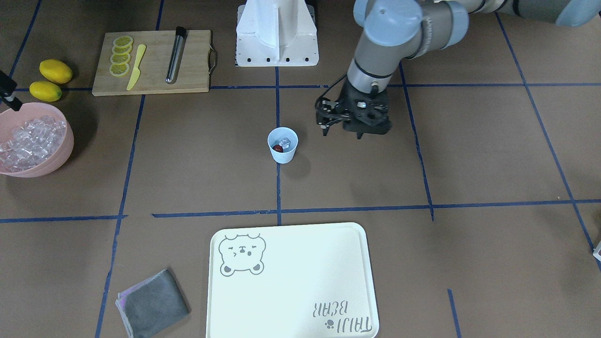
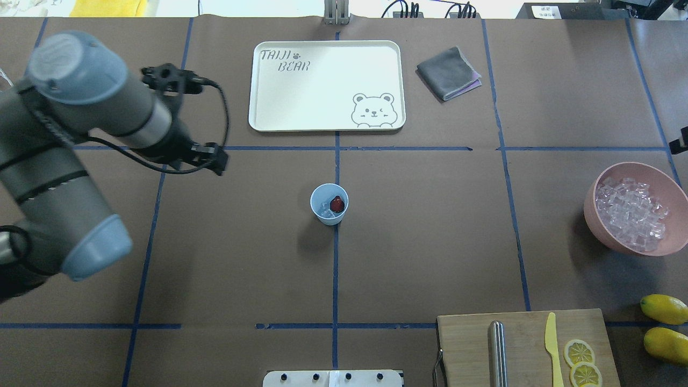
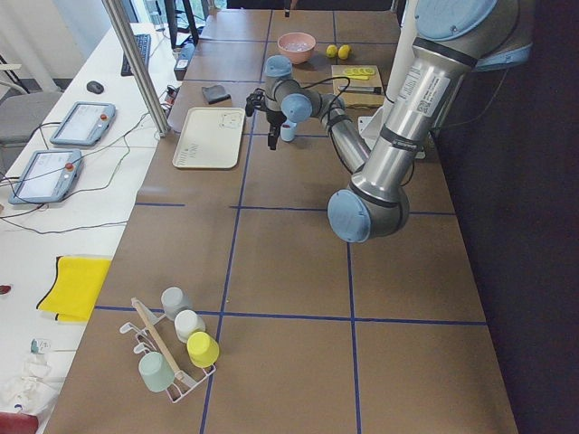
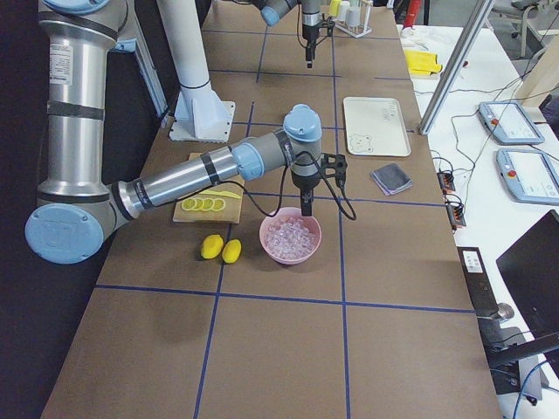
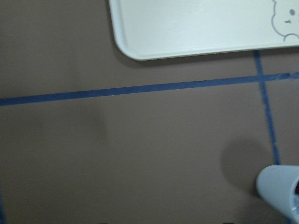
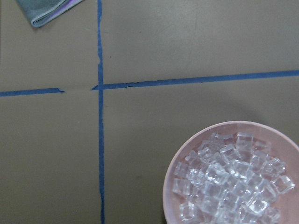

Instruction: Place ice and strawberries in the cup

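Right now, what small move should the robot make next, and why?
Probably lift the left gripper up and away from the small pale-blue plastic cup. The cup already holds a tiny dark-red strawberry and a clear ice cube. The gripper beside it looks open and empty, so nothing seems left to drop in.

Beside the white bolted pedestal point(image 1: 277, 35), the left arm point(image 1: 404, 44) is silver-grey tubing with pale-blue caps. A black cable point(image 2: 227, 121) loops beside the black left gripper point(image 1: 342, 132).
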Controlling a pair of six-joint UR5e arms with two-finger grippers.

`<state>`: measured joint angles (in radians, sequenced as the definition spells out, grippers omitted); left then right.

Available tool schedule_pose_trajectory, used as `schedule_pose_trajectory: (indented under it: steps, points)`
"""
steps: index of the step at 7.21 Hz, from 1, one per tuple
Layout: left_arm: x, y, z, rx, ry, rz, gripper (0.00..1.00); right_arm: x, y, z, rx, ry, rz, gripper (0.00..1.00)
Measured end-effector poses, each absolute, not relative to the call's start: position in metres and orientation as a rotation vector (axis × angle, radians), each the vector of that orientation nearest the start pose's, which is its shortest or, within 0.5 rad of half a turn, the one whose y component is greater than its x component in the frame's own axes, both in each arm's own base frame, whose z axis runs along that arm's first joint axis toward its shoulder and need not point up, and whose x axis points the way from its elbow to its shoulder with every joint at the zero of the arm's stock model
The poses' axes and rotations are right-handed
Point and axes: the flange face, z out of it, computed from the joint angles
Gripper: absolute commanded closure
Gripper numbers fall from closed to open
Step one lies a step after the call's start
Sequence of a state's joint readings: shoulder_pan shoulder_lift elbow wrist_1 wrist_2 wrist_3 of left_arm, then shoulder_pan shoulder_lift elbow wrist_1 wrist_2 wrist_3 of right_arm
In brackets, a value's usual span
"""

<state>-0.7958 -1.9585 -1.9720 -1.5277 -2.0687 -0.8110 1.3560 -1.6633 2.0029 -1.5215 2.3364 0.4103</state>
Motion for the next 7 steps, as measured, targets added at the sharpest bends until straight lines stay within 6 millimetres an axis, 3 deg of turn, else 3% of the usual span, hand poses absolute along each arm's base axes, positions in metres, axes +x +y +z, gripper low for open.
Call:
schedule_pose_trajectory:
  steps: [2,4,6,7]
  points:
    - [0.204,-0.469,0.366,0.178,0.801,0.279,0.13,0.023,-0.462,0.538,0.133,-0.793,-0.051,0.01]
    - [0.076,-0.462,0.446,0.197,0.751,0.365,0.13,0.066,-0.454,0.575,0.113,-0.767,-0.120,0.01]
    - [-0.029,-0.448,0.503,0.151,0.707,0.393,0.13,0.083,-0.448,0.597,0.081,-0.766,-0.149,0.01]
    - [-0.078,-0.438,0.537,0.102,0.716,0.365,0.01,0.084,-0.447,0.604,0.066,-0.769,-0.145,0.01]
